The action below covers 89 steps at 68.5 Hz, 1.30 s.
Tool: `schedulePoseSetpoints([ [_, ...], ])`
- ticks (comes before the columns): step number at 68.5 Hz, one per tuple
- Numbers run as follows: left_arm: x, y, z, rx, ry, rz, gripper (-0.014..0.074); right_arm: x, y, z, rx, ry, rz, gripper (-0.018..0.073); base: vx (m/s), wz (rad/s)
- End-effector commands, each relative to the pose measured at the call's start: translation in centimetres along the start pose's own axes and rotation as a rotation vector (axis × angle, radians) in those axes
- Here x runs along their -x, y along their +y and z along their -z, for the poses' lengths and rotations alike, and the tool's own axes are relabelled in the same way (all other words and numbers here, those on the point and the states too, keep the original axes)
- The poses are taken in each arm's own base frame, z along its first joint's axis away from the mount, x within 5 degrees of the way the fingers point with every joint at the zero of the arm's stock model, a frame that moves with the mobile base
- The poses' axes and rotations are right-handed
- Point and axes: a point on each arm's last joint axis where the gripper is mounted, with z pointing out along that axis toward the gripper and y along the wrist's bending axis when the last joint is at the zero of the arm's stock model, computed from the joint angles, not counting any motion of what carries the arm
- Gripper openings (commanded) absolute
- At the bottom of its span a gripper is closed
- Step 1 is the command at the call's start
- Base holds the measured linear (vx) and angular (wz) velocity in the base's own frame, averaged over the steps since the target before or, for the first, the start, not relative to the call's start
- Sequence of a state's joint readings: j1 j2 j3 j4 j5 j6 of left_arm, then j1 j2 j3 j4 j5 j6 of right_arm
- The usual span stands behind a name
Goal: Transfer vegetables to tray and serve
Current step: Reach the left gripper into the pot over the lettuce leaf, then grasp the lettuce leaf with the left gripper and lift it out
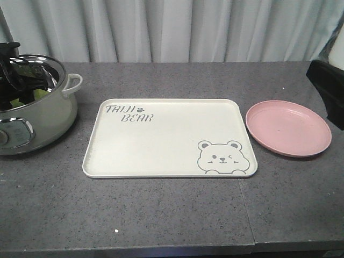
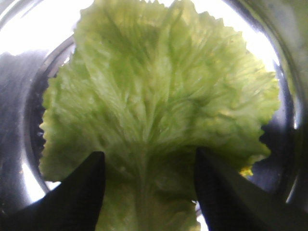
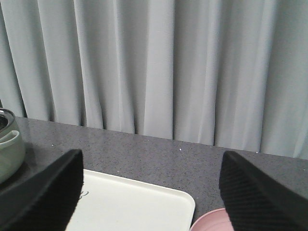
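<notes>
Bright green and ruffled, the lettuce leaf (image 2: 159,106) is seen lying inside the steel-lined pot (image 1: 43,115) at the left end of the grey table (image 1: 161,215), not yet on the tray (image 1: 161,140). The tray is laid flat in the middle of the table, between the pot and the pink plate (image 1: 287,126), so that, it may be judged, only a short carry from the pot is needed. The left gripper (image 2: 149,154) is held down inside the pot with its jaws set moderately wide, one to each side of the leaf's pale rib. Nothing is gripped, and whether the fingertips touch the leaf cannot be told. A closing on the rib is judged to be the step in hand. The right gripper (image 3: 151,156) is parked out of the way near the plate, facing the curtain (image 3: 159,62), with its jaws spread wide and nothing held between them.
</notes>
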State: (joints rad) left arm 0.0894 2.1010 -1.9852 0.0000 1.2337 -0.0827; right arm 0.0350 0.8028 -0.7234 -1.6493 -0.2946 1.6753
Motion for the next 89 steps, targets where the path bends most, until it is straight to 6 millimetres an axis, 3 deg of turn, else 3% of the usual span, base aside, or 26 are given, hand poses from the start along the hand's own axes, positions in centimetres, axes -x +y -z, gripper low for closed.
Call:
schedulePoseSetpoints([
  [1,-0.3,0.0,3.1,0.001,-0.049,-0.015,0.0413,1.2,0.1,0.2,0.002,-0.038,-0.009,0.0552,0.0,0.0],
  [16,-0.3,-0.1,3.1,-0.005,-0.049,-0.013,0.036,1.2,0.3,0.2,0.022,-0.036,-0.024,0.0552,0.0,0.0],
  [34,-0.3,-0.2,3.2,-0.021,-0.051,-0.017,-0.0009,1.2,0.4,0.2,0.04,-0.033,-0.029,0.0552,0.0,0.0],
  [50,-0.3,-0.3,4.9,-0.031,-0.098,-0.032,-0.0007,1.1,0.4,0.2,0.039,-0.032,-0.024,0.0552,0.0,0.0],
  [89,-2.2,0.1,16.4,-0.029,-0.431,-0.038,-0.0007,1.1,0.5,0.2,0.048,-0.03,-0.032,0.0552,0.0,0.0],
])
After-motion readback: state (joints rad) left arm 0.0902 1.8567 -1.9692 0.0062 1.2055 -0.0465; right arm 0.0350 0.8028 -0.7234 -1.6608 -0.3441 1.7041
